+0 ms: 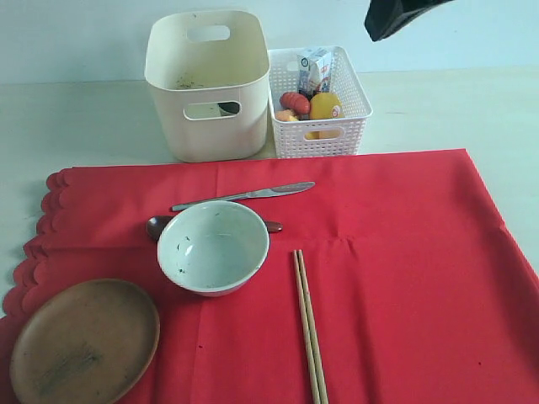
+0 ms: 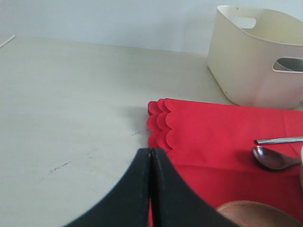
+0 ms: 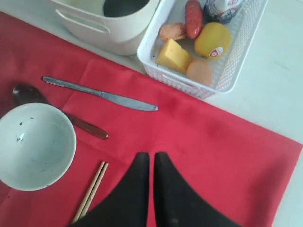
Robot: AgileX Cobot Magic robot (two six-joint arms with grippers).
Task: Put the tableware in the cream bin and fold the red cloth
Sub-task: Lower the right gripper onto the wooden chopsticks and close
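Girl: Why is the big bright red cloth (image 1: 404, 278) lying flat and not folded?

Boy: Dishes sit on it. I think you can't fold it with them on top, so they must go first.

Girl: Which dishes?

Boy: The pale speckled bowl (image 1: 212, 246) is left of the middle. The round brown wooden plate (image 1: 84, 341) is at the near left corner. The long steel knife (image 1: 244, 195) lies farther away than the bowl. The dark spoon (image 1: 156, 225) is between them, half hidden by the bowl. The pair of wooden chopsticks (image 1: 307, 328) lies just right of the bowl.

Girl: Where do they go?

Boy: Into the tall cream plastic bin (image 1: 206, 109), at the far side, just off the cloth. The white lattice basket (image 1: 320, 139) just beside it on the right holds toy food, so that one is not for dishes.

Girl: Is the bin empty?

Boy: No. A dark round thing (image 3: 122, 5) shows inside. Maybe a cup. I can't tell.

Girl: And the grippers?

Boy: The left gripper (image 2: 150, 151) is pinched tight with nothing in it, over the pale table (image 2: 71, 104) by the cloth's wavy left edge. The right gripper (image 3: 151, 155) is pinched tight too, with nothing in it, up above the cloth.

Girl: So nothing is being carried?

Boy: Nothing. One must spread its fingers before it can grab a dish.
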